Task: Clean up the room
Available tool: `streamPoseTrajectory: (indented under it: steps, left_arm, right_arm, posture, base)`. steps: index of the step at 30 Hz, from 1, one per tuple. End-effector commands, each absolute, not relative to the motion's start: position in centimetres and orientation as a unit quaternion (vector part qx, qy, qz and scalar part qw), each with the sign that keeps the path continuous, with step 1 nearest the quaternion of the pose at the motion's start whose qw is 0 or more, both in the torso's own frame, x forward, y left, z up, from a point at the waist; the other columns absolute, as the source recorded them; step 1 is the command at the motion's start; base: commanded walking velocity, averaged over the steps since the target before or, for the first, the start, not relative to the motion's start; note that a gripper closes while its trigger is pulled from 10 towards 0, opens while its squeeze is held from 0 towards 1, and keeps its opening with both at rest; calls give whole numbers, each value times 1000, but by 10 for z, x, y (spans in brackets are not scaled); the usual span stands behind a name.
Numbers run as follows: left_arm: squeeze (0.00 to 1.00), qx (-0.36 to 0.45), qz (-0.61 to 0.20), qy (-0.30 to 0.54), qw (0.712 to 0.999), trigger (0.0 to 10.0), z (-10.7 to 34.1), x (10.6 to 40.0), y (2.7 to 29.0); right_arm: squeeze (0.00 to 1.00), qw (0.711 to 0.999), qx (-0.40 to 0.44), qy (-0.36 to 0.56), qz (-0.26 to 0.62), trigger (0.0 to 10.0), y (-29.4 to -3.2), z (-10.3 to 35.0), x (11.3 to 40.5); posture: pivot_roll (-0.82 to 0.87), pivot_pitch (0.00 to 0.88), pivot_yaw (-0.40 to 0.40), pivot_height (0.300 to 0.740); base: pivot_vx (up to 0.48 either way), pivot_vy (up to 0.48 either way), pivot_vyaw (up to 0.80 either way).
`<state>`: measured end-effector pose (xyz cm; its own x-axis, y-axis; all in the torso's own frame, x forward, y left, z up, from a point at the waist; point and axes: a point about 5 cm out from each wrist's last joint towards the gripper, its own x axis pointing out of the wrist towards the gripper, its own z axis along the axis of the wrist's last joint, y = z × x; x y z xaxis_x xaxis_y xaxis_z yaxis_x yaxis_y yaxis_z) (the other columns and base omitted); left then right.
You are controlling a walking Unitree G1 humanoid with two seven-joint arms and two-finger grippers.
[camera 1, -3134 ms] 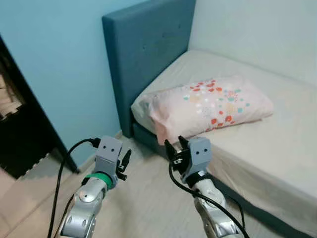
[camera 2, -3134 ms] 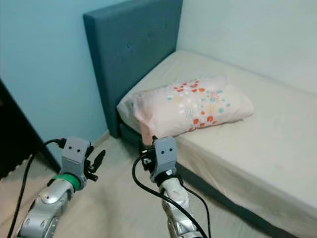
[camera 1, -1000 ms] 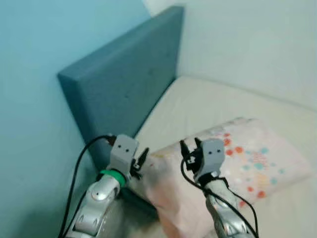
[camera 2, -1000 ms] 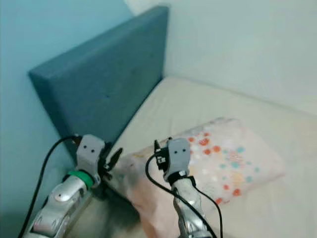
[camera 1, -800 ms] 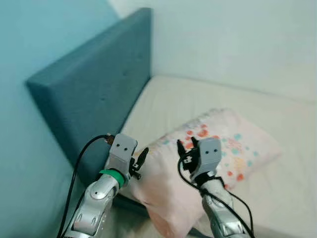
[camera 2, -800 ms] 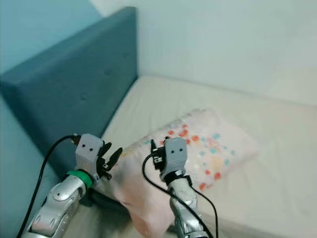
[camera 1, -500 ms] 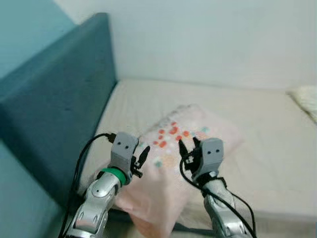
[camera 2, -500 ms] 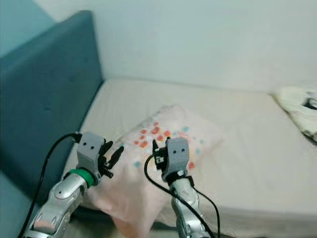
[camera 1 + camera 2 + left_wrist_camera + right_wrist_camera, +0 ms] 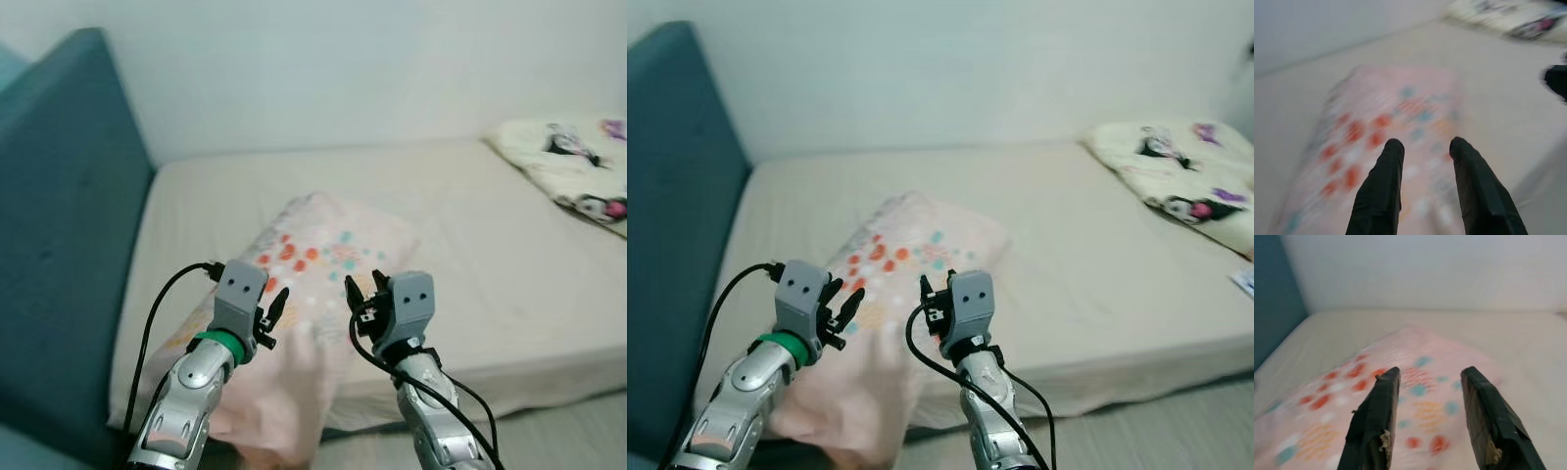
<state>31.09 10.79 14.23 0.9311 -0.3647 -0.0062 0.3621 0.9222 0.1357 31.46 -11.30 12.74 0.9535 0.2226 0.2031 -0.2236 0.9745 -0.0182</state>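
Pillow (image 9: 313, 257) with coloured dots lies askew on the mattress (image 9: 460, 235), its near end drooping over the bed's front edge close to the blue headboard (image 9: 59, 235); a printed blanket (image 9: 568, 171) sits at the far end. Left gripper (image 9: 271, 311) and right gripper (image 9: 364, 292) hover just above the pillow, fingers parted, empty. Step looks like the approach to straightening it (left wrist view is blurred); next move calls for lowering both grippers onto its edges.

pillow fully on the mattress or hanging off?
Hanging off. The near end of the pillow droops past the front edge of the mattress, between the open left gripper and right gripper.
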Motion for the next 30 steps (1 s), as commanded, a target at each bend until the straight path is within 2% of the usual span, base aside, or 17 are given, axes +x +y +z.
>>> streamPoseTrajectory:
  steps: [1,7,23,30]
  left_arm:
    - [0,72,-177,2,982,10000,136,309,113]
    - [0,74,-179,3,981,10000,135,308,113]
    - [0,71,-178,2,982,10000,136,309,113]
    - [0,81,-181,-12,980,10000,138,308,112]
  right_arm:
    - [0,988,5,-95,118,10000,-109,122,312]
    - [0,988,3,-96,121,10000,-108,123,313]
    - [0,988,3,-98,123,10000,-107,123,312]
    - [0,988,4,-97,122,10000,-107,123,312]
  posture:
    - [-79,67,74,733]
    - [-78,66,74,733]
    - [-77,72,73,733]
    - [-77,76,74,733]
  base:
    - [0,0,0]
    - [0,0,0]
    - [0,474,0]
    - [0,111,0]
